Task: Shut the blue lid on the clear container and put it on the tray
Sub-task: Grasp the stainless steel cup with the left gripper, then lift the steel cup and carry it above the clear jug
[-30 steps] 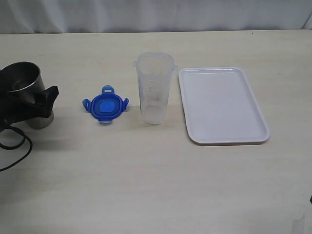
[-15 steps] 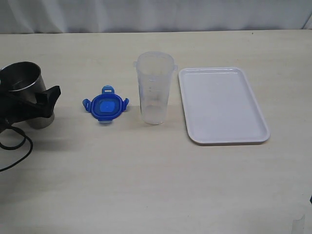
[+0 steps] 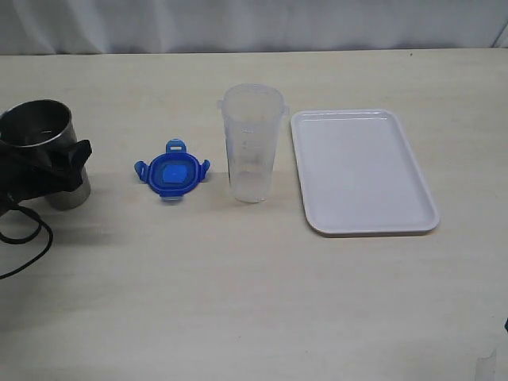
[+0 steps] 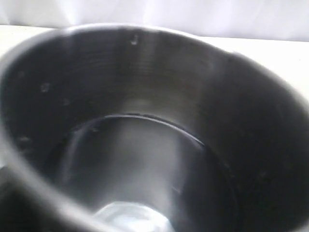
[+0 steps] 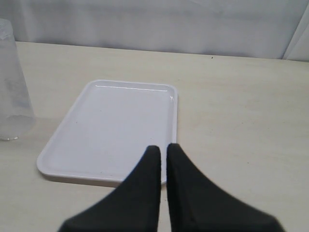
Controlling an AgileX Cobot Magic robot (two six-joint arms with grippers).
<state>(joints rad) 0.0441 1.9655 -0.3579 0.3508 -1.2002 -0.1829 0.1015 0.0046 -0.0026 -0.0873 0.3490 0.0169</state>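
Note:
The blue lid (image 3: 172,175) lies flat on the table, left of the clear container (image 3: 252,143), which stands upright and open. The white tray (image 3: 365,171) lies bare to the right of the container. At the far left, my left gripper (image 3: 48,159) sits around a grey metal cup (image 3: 36,131); one black finger (image 3: 81,151) presses on the cup's wall, and the other is hidden. The left wrist view is filled by the cup's inside (image 4: 145,96). My right gripper (image 5: 164,147) is shut on nothing, well short of the tray (image 5: 116,125), with the container (image 5: 12,82) off to one side.
A black cable (image 3: 24,238) loops on the table below the left arm. The table's far edge meets a white curtain (image 3: 254,24).
The left gripper's visible finger has closed in against the metal cup, and the cup has shifted slightly to the right. The lid, container, tray and right gripper have not moved.

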